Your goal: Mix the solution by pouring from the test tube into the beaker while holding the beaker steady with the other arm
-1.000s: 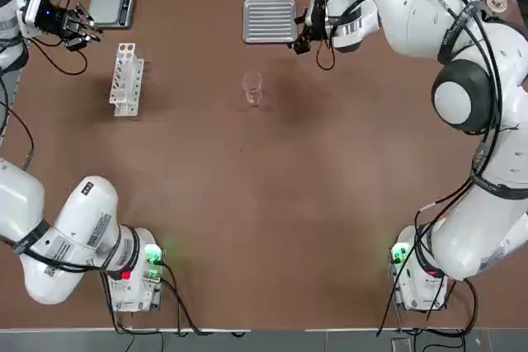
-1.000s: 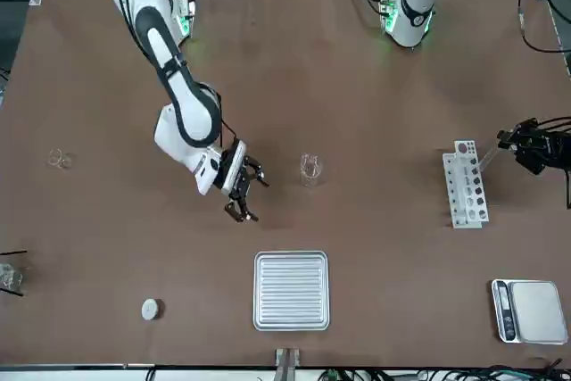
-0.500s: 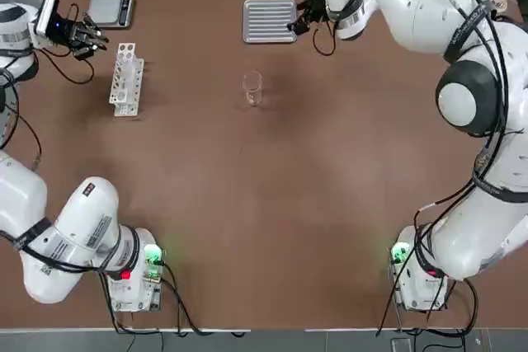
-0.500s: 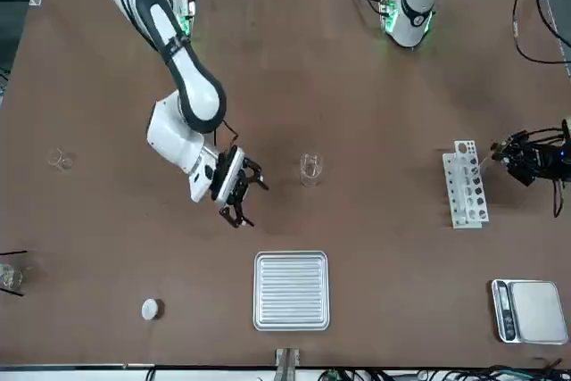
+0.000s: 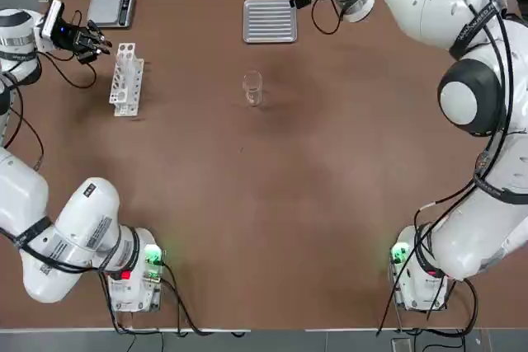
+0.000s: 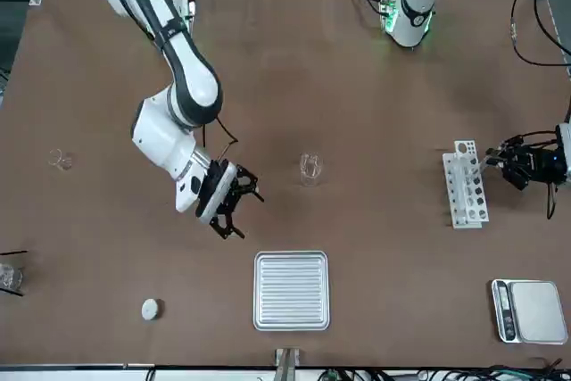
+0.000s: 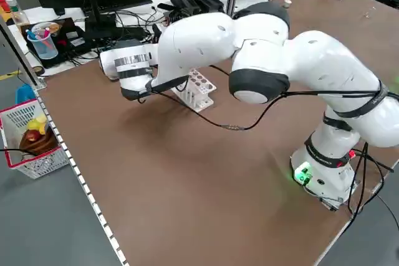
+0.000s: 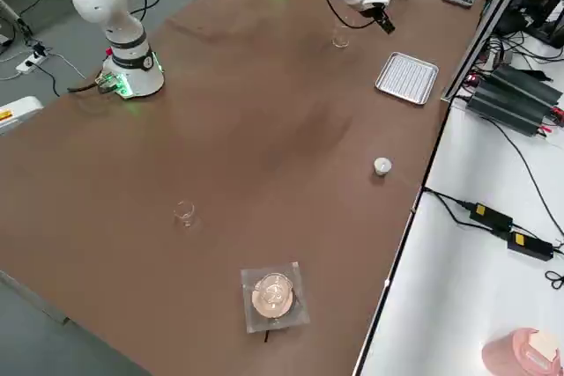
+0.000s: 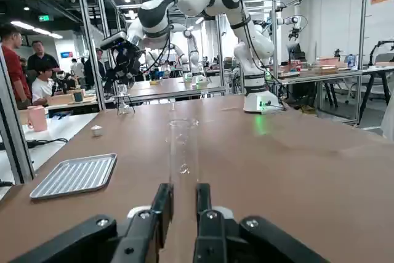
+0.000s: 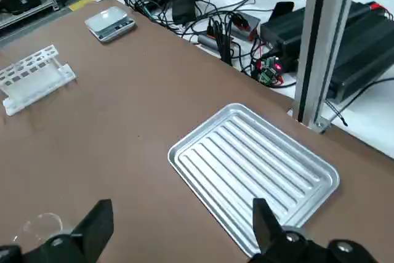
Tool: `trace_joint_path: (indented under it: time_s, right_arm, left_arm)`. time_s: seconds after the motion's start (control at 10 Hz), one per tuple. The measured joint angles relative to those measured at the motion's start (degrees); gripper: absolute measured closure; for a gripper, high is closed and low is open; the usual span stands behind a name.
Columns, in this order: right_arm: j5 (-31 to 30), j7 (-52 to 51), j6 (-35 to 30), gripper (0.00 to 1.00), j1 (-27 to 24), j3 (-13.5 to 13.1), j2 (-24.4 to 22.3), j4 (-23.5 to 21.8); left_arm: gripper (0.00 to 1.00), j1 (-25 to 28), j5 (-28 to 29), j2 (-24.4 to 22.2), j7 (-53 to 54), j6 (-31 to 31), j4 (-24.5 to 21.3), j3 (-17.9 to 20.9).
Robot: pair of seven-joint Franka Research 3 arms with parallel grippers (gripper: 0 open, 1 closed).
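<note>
Meanwhile the beaker (image 5: 252,88) stood unheld mid-table, at seven o'clock from the spread right gripper (image 6: 234,203), so the left gripper (image 9: 182,209), pinching the test tube (image 9: 183,152), risked toppling it.

My overhead camera looks straight down, arm bases at its lower edge; the front one faces them across the table (image 6: 375,95). Both share the ridged tray (image 5: 270,21) and tube rack (image 5: 126,77). Two raised side cameras look diagonally across. My wrist cameras sit close, low over the tabletop, both catching that tray.
</note>
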Motion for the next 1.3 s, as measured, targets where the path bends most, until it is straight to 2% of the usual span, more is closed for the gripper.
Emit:
trace_joint_path:
  time_s: [0.3,0.8,1.0,1.3]
  right_arm:
    - [-15.37,23.04,-5.66,0.0,-0.88,-0.45,-0.16,2.72]
    - [-27.92,46.14,-15.81,0.0,-3.13,-0.54,-0.87,7.27]
    - [-33.34,57.41,-23.36,0.0,-3.22,-0.55,-1.32,11.05]
    - [-40.92,67.19,-35.36,0.0,-4.85,-0.75,-2.18,15.72]
  left_arm:
    - [0.79,-0.11,-0.38,1.1,-1.5,0.34,1.01,0.0]
    - [0.79,-0.38,-1.17,2.04,-2.41,0.96,1.12,0.03]
    - [0.79,-0.41,-1.17,2.35,-2.53,0.98,1.12,0.51]
    - [0.79,-0.44,-1.17,3.59,-2.54,1.11,1.13,1.13]
